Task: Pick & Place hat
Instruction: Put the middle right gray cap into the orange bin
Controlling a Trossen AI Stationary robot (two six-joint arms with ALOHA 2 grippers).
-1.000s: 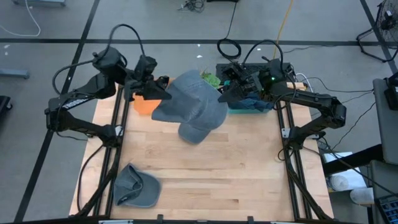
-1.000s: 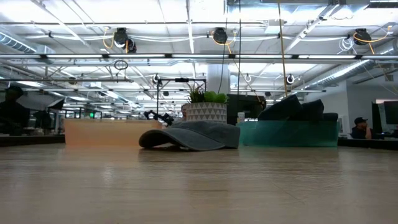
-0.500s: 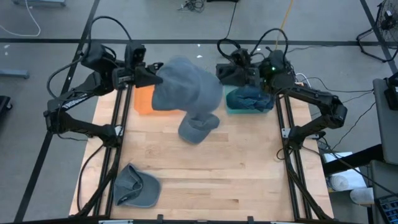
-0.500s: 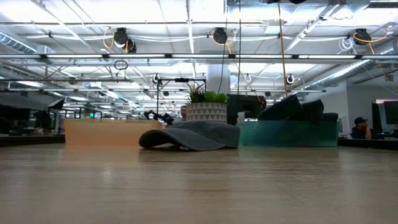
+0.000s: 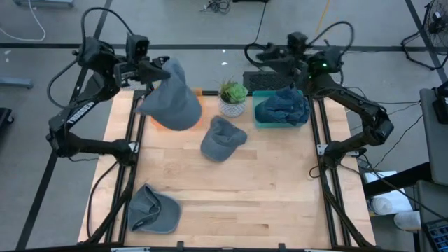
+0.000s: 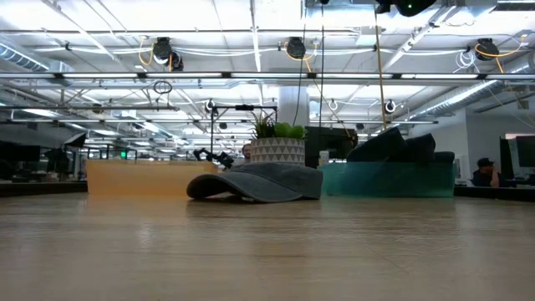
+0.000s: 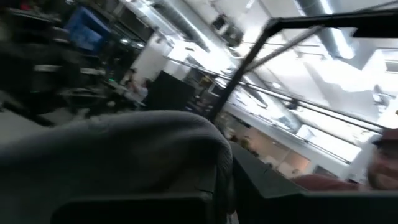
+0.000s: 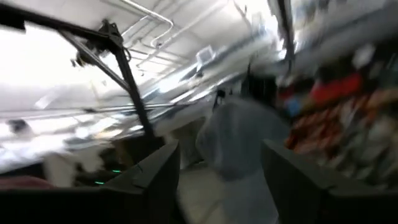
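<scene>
Since the earlier frames, both arms have risen and drawn back toward the far edge of the table (image 5: 231, 189), and the large grey hat (image 5: 171, 101) that was stretched between them now hangs from the left arm alone.

1. Table: a light wooden top flanked by dark frame rails on both sides.
2. Hat in transit: the left end effector (image 5: 155, 72) is closed on the hat's upper edge. The hat hangs above the table's far left corner, over an orange bin (image 5: 162, 123) whose edge shows beneath it. In the left wrist view, grey fabric (image 7: 124, 155) fills the lower part of the frame.
3. Right end effector (image 5: 269, 54): raised beyond the far edge of the table, above the teal bin (image 5: 280, 119). Its fingers (image 8: 155, 174) stand apart with nothing between them.
4. Teal bin: at the far right of the table, holding crumpled blue fabric (image 5: 281, 106).
5. Second grey cap (image 5: 222, 138): lies flat near the table's centre, just in front of the potted plant (image 5: 232, 96).
6. Third grey cap (image 5: 154, 210): lies at the near left corner, well apart from the others.
</scene>
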